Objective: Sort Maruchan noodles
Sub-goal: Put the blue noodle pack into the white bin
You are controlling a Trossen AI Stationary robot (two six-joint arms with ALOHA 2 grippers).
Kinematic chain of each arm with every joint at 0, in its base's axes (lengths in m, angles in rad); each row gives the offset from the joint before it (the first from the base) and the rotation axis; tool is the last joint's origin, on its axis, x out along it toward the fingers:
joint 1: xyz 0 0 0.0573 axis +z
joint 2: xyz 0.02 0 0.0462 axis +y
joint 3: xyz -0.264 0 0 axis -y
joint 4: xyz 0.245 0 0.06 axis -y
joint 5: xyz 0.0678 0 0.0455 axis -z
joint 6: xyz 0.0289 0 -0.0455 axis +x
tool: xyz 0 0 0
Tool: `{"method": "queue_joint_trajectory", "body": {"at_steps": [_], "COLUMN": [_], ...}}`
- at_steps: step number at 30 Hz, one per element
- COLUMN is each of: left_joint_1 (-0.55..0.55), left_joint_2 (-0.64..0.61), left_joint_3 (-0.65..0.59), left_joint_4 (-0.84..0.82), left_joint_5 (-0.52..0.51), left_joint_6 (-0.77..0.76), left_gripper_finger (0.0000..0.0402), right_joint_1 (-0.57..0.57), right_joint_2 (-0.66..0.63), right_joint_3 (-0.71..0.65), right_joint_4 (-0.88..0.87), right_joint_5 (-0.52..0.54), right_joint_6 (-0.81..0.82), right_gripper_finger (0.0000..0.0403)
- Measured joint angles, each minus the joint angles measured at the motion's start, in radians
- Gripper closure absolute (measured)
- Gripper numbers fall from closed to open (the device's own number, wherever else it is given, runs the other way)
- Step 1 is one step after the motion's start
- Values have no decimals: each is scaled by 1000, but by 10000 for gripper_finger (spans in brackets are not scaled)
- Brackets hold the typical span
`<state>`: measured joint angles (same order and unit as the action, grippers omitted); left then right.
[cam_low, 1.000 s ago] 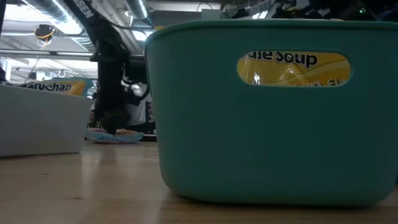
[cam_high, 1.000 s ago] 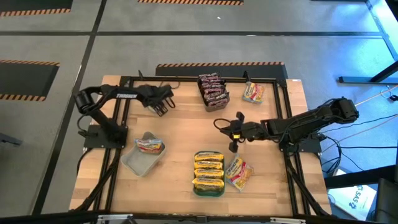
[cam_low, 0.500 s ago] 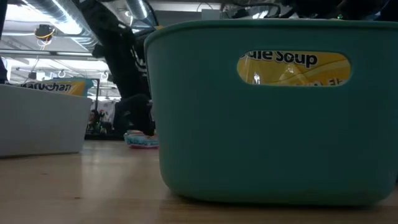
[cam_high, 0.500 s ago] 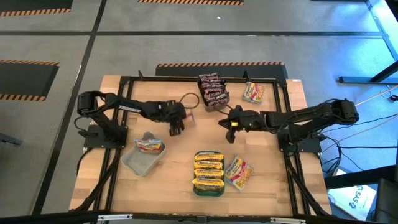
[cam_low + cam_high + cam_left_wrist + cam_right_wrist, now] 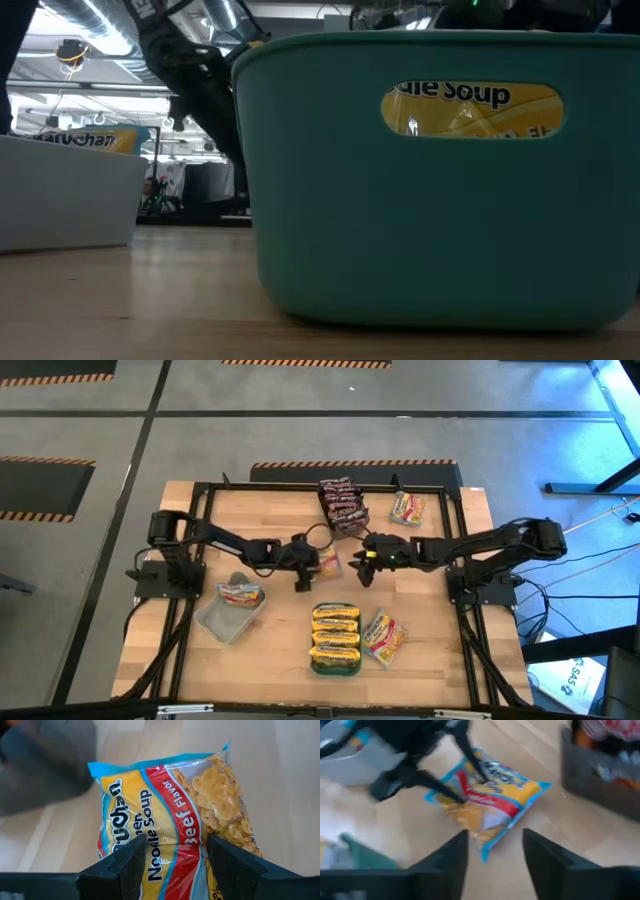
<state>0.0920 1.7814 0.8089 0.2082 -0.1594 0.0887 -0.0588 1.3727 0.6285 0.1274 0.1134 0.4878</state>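
One Maruchan noodles packet (image 5: 165,810), yellow with a red beef-flavour band, sits at the table's middle (image 5: 328,565). My left gripper (image 5: 308,567) reaches in from the table's left and is shut on it (image 5: 172,857). My right gripper (image 5: 362,560) hovers open just to the packet's right, with its fingers (image 5: 492,855) apart and nothing between them. The right wrist view shows the packet (image 5: 490,795) low over the wood with the left fingers on it. My left gripper pinches the packet's end (image 5: 155,862) nearest the table's left, between its two fingers (image 5: 227,862), which are on the middle of that end. They slant down from the table's left and lie along the packet. The film crinkles inward there. I cannot tell whether the packet rests on the wood or hangs just above it.
A teal basket (image 5: 314,660) of yellow packets stands near the front middle and fills the low view (image 5: 440,220). A loose packet (image 5: 384,638) lies beside it. A grey tray (image 5: 222,624) holds one packet at the left. A dark tray (image 5: 342,508) and another packet (image 5: 407,508) are at the far side.
My left gripper has swung from the far left toward the table's middle and near side, tipping downward, and the packet has travelled with it. My right gripper has drifted a little toward the far edge and the left, opening beside the packet.
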Motion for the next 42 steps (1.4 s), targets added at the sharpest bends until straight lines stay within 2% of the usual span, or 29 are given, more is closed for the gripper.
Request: {"method": "queue_joint_trajectory", "body": {"at_steps": [4,6,8,12,16,20,22,26,33,42], "left_joint_1": [-19,-32,-49,-76,-80,-71,-71,-71,-66,-65], "left_joint_2": [24,17,-31,-128,-187,-173,-136,-68,30,43], "left_joint_3": [53,86,119,156,129,41,3,-51,-52,-53], "left_joint_4": [-9,-44,-155,-336,-452,-386,-237,-71,37,68], "left_joint_5": [-11,-57,-140,-266,-224,-151,-128,-103,-119,-124], "left_joint_6": [22,49,54,47,-22,-61,-61,-86,-86,-78], "left_gripper_finger": [197,197,197,197,197,197,197,197,197,197], "right_joint_1": [-57,-88,-113,-140,-158,-179,-192,-211,-197,-183], "right_joint_2": [38,68,94,156,227,306,334,388,476,506], "right_joint_3": [0,-1,-2,-2,0,0,-2,0,52,122], "right_joint_4": [-33,-29,-16,42,114,223,271,327,366,346], "right_joint_5": [-49,-111,-172,-256,-320,-359,-381,-421,-459,-482], "right_joint_6": [100,134,153,162,163,171,179,221,251,214], "right_gripper_finger": [179,151,132,115,119,125,126,127,127,132]}}
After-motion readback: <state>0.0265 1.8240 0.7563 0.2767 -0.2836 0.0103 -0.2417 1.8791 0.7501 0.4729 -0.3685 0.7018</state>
